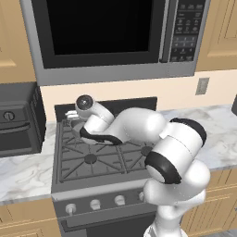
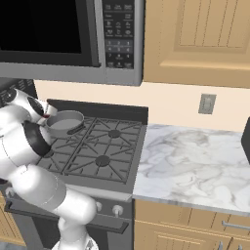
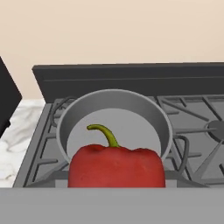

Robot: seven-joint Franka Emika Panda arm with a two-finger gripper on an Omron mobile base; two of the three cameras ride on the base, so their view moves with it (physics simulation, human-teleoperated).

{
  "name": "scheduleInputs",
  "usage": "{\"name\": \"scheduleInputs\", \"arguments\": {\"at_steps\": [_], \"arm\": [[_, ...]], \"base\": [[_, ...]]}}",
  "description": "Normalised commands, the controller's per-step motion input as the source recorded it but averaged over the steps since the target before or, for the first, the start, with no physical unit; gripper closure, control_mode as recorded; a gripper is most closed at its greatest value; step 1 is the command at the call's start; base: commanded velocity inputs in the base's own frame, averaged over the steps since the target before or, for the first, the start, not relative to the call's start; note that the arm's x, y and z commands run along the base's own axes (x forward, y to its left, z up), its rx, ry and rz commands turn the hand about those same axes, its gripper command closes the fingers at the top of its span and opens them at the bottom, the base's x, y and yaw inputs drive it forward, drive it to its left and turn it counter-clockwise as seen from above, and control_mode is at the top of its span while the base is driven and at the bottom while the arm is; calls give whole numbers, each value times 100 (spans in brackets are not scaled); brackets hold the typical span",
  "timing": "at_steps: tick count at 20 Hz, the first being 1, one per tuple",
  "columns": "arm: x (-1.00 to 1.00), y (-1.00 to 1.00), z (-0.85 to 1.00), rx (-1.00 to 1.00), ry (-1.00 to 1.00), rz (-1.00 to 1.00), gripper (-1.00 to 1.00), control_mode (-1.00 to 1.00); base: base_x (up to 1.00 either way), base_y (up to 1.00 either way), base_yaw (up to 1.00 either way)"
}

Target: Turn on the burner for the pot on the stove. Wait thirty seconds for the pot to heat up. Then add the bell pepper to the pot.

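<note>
The pepper (image 3: 117, 165) sits close before the hand camera, apparently clamped in the jaws though the fingertips are hidden, just short of the empty pot (image 3: 114, 124) on the stove's (image 1: 92, 159) back-left burner, so only the drop seems left
</note>
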Motion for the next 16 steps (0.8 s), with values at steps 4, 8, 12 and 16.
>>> {"name": "scheduleInputs", "arguments": {"at_steps": [4,8,12,16], "arm": [[8,-5,-1,1,0,0,100,-100],[10,-6,-5,1,0,0,100,-100],[11,-6,-7,1,0,0,100,-100],[11,-4,-15,0,0,0,100,-100]], "base": [[0,0,0],[0,0,0],[0,0,0],[0,0,0]]}}
